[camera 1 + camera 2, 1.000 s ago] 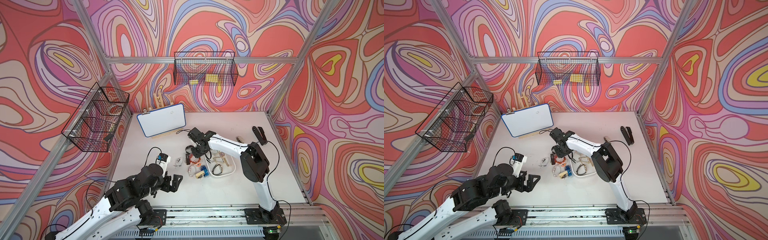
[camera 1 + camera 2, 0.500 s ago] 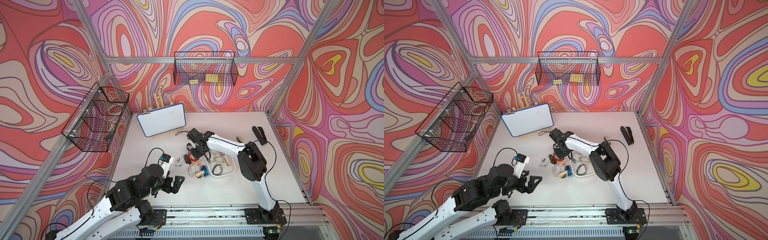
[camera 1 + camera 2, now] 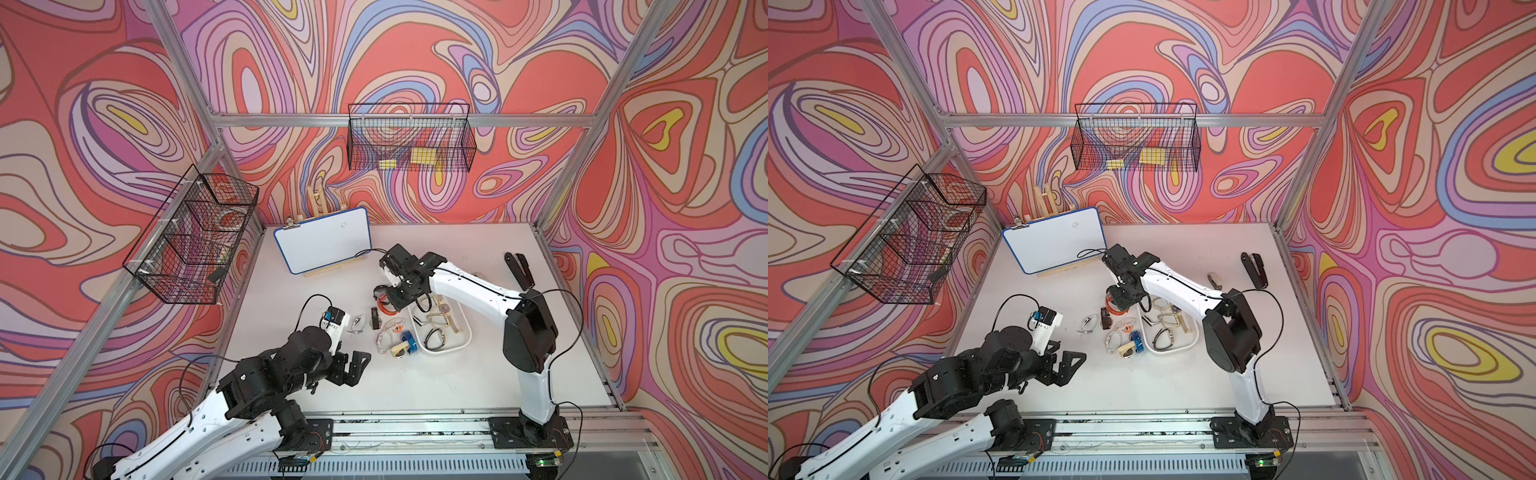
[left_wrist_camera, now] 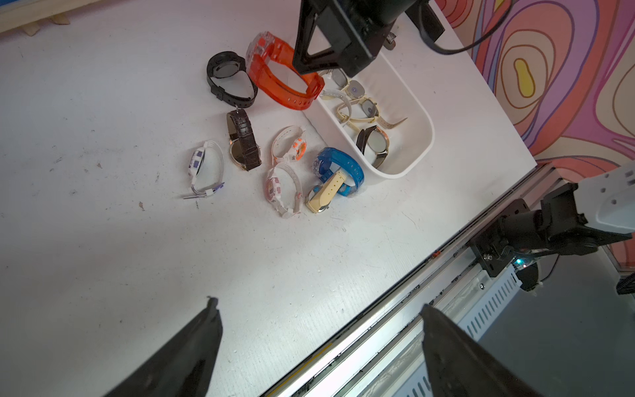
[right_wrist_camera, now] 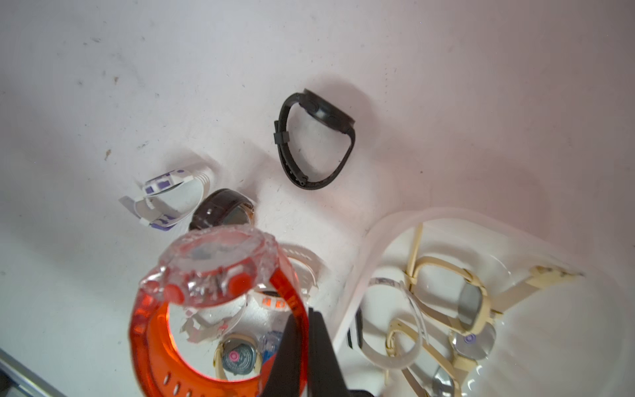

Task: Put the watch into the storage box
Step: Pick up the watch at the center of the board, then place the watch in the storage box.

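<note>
Our two arms, white shells over black joints.
We wore smooth white covers on the long links of our left arm [image 3: 195, 428] and right arm [image 3: 469, 286], with blocky matte-black housings at every joint. Thin black cables [image 4: 446, 51] ran loose beside the links. Our left hand [image 4: 319, 306] ended in two black tapering fingers [image 4: 192, 347], and our right hand [image 5: 308, 316] in the same black wedges. A white camera block [image 3: 336, 322] with a blue patch sat on the left wrist. Black base plates [image 3: 505, 432], fixed with screws, carried us on a grey rail [image 3: 415, 424].

White table [image 4: 137, 240], loose watches [image 4: 244, 142], storage box [image 4: 405, 165]
</note>
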You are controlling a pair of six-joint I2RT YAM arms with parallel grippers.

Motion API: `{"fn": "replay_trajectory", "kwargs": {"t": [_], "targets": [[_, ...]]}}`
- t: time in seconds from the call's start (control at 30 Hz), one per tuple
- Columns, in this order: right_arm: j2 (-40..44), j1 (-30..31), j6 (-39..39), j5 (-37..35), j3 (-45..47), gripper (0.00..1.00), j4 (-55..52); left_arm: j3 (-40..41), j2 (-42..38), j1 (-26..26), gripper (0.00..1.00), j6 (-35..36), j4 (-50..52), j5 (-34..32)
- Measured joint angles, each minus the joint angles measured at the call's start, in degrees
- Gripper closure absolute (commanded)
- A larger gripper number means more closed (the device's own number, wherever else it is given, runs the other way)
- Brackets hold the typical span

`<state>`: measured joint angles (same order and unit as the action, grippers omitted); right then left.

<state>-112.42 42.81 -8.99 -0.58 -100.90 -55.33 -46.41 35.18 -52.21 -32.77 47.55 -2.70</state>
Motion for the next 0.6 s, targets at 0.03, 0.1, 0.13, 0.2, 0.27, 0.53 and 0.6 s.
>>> {"fn": "replay_trajectory", "kwargs": {"t": [0.03,0.1,0.13,0.2,0.27,0.53,0.6], "targets": [[1.11,-0.87,0.00,-0.02,0.24,1.00,-0.26,0.00,0.22,0.00,0.05,0.00,-0.20,0.11],[3.30,-3.56,0.02,-0.02,1.14,1.00,-0.63,0.00,0.66,0.00,0.05,0.00,-0.63,0.28],[4.15,-5.22,0.11,-0.07,1.64,1.00,-0.87,0.00,0.94,0.00,0.05,0.00,-0.79,0.44],[4.98,-8.35,0.39,-0.42,2.58,1.00,-1.09,0.00,1.31,-0.02,0.05,0.00,-1.05,0.63],[4.92,-11.08,0.61,-0.61,3.52,1.00,-1.09,0.00,1.55,-0.15,0.05,0.00,-1.36,0.68],[0.17,-12.35,1.44,-0.33,5.27,1.00,-0.92,0.00,1.70,-0.37,0.05,0.00,-2.12,1.03],[-1.29,-12.31,1.49,-0.33,5.27,1.00,-0.76,0.02,1.70,-0.37,0.05,0.00,-2.12,1.03]]}}
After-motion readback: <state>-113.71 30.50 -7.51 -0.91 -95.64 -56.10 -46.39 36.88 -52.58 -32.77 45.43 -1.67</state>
